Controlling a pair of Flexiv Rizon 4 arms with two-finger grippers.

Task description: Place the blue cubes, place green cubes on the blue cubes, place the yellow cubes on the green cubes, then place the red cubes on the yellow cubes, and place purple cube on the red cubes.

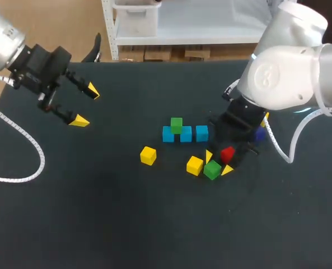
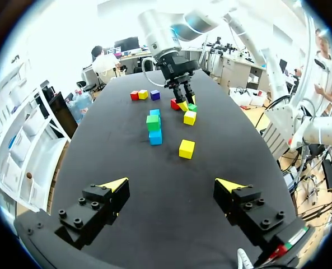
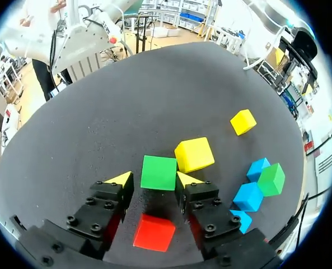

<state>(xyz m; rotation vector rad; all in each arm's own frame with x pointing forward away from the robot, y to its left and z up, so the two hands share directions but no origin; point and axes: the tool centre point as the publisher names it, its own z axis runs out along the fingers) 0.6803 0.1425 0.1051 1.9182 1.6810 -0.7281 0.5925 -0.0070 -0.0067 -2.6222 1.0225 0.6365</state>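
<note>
Black table [image 1: 98,213]. Our right gripper [image 1: 218,163], fingers apart, straddles the loose green cube [image 1: 212,170] near the row of blue cubes [image 1: 185,135]. Our left gripper [image 1: 85,105] hangs spread, well apart. We judge green-stacking underway: next, close, lift, set atop blue.

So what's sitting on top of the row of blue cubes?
One green cube sits on the blue cubes, straddling the left two of the row in the head view. Nothing is on it. The blue faces beneath it are hidden.
</note>
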